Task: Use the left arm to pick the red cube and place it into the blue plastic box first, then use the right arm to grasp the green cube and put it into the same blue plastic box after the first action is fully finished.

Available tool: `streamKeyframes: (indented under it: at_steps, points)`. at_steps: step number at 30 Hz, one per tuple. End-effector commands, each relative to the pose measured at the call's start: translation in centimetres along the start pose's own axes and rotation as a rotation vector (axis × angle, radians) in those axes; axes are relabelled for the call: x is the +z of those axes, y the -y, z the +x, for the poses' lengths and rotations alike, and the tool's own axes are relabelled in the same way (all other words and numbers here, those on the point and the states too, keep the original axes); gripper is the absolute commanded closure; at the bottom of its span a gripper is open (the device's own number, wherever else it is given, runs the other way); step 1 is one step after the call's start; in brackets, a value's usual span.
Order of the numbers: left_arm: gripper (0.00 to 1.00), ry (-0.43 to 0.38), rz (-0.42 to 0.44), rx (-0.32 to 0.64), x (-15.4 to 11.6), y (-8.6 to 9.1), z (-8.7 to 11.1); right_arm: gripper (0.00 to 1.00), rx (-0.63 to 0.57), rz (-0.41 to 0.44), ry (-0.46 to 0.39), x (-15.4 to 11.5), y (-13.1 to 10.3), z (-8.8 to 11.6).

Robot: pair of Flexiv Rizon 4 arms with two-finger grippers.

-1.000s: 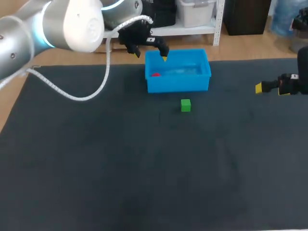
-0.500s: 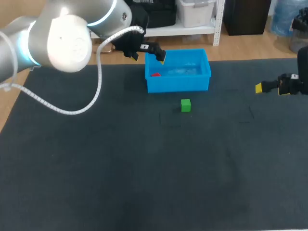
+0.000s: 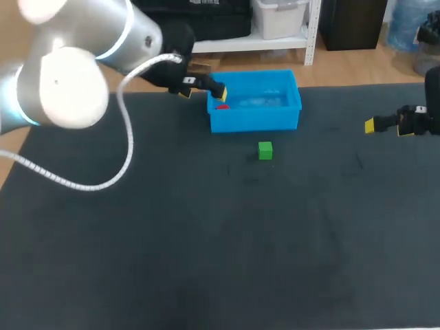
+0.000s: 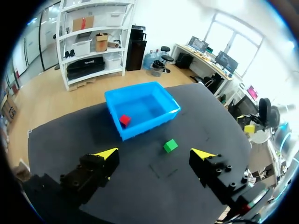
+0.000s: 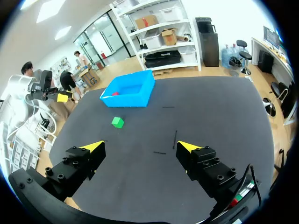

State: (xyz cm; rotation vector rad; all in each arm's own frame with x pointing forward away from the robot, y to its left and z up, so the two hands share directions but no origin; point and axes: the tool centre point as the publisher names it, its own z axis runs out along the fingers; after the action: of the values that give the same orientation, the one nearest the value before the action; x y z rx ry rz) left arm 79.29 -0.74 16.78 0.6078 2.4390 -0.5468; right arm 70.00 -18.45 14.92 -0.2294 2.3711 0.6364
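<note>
Your red cube [image 3: 221, 106] lies in the blue plastic box's [image 3: 254, 120] left end, with the green cube [image 3: 265, 150] just near of it. Your left gripper [image 4: 156, 153] gapes empty beside the box's left rim; your right gripper [image 5: 140, 145] gapes empty far right.

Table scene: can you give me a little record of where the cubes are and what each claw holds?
Red cube: inside the blue box, at its left end
Green cube: on the table, in front of the box, not touching
Left gripper: open, empty, near the box's left end
Right gripper: open, empty, at the table's right side
Progress: red placed, green not yet
</note>
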Motion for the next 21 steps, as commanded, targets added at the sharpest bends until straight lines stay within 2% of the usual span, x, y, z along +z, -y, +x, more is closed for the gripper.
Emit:
streamKeyframes:
  at_steps: [1,21]
  points:
    - [0.00,0.040,0.041,0.013,-0.3,-0.7,0.9,0.00,-0.001,-0.001,-0.001,0.0,0.0,0.0]
    - [0.00,0.026,0.085,0.044,-0.6,-1.3,2.1,0.00,-0.001,-0.001,-0.001,0.0,0.0,0.0]
